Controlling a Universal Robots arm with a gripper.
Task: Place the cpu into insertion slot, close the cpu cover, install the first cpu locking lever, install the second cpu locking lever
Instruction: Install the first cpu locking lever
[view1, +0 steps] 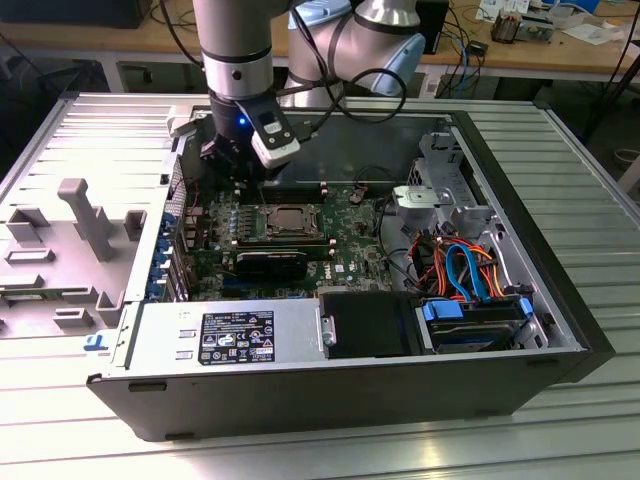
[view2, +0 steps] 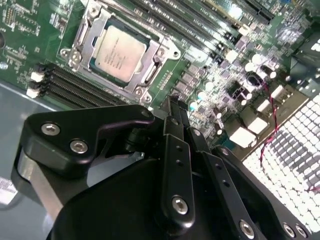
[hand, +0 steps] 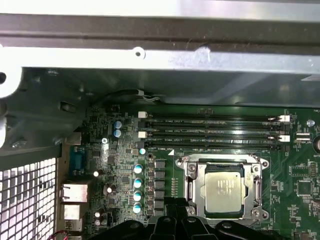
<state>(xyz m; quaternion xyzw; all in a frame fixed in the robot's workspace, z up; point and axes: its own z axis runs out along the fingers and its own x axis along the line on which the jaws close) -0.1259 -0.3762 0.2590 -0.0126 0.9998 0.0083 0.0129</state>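
Workbench of ribbed, silver aluminium slats (view1: 560, 150), pale wooden desks (view1: 100, 40) behind it. Carried an open black metal computer case (view1: 330, 400) lying on its side, and on the exterior view's left a grey moulded plastic fixture (view1: 85, 215) with upright blocks. Inside the case: green circuit motherboard (view1: 350, 255), boxy silver power supply (view1: 230, 335) along the near wall, tangle of orange and blue cables (view1: 465, 270) toward the exterior view's right. Perforated sheet-metal grille (hand: 25, 195) at the board's connector edge.

Small flat square cpu with matte silver-grey top (view1: 291, 216) (view2: 120, 54) (hand: 224, 189) sat level in the dark square insertion slot with silver rim (hand: 224, 166), amid the board. Thin, shiny silver cpu cover frame (view2: 150, 75) (hand: 191, 185) lay down flat around the chip, chip top showing through its square opening. Could not tell whether the lever wires were latched. Four long narrow black memory slots (hand: 210, 132) ran parallel just beside the socket.

Black, angular, bolted metal gripper (view1: 250, 185) (view2: 174, 106) (hand: 175, 210) hung over the board near the socket, on the socket's side toward the exterior view's left. Fingers (view2: 176, 150) brought together at the tips, nothing between them. Touched nothing; apart from chip and cover.
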